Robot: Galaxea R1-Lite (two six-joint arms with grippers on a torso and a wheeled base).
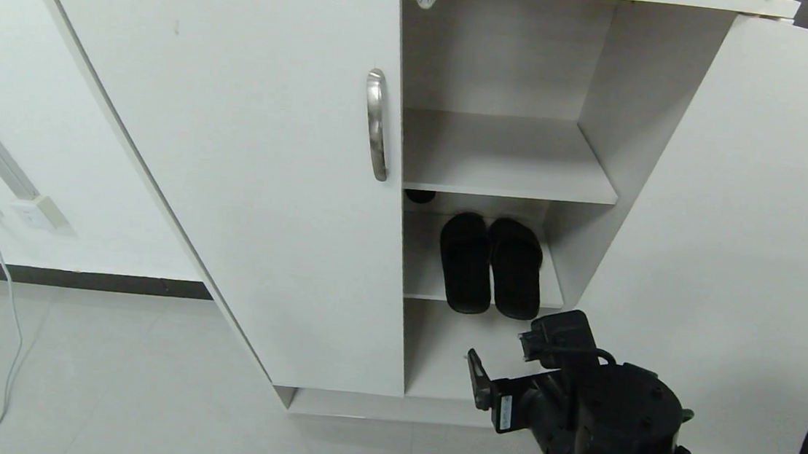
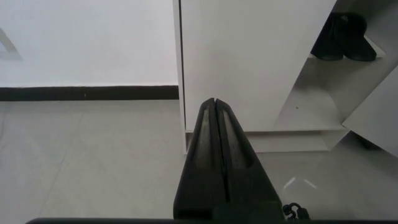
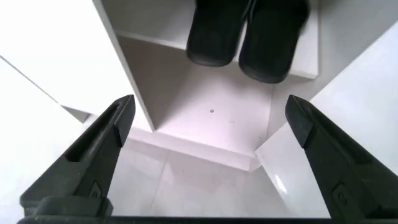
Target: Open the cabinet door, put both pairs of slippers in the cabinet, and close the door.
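Hanging just in front of the cabinet's [image 1: 635,93] bottom compartment, the right gripper [image 3: 209,106] has its fingers spread wide and holds nothing. One pair of black slippers [image 1: 490,265] lies side by side on the cabinet's middle shelf [image 1: 418,272], above that gripper, the near ends jutting slightly past the shelf's front edge. A small dark thing [image 1: 419,196] shows deeper on that shelf, too hidden to name. The upper shelf [image 1: 505,155] is bare. The cabinet's right door [image 1: 756,214] stands swung open; its left door [image 1: 233,168], with a metal handle [image 1: 377,124], is closed. The left gripper [image 2: 214,106], fingers pressed together, hovers low over the floor [image 2: 87,162] facing the closed door.
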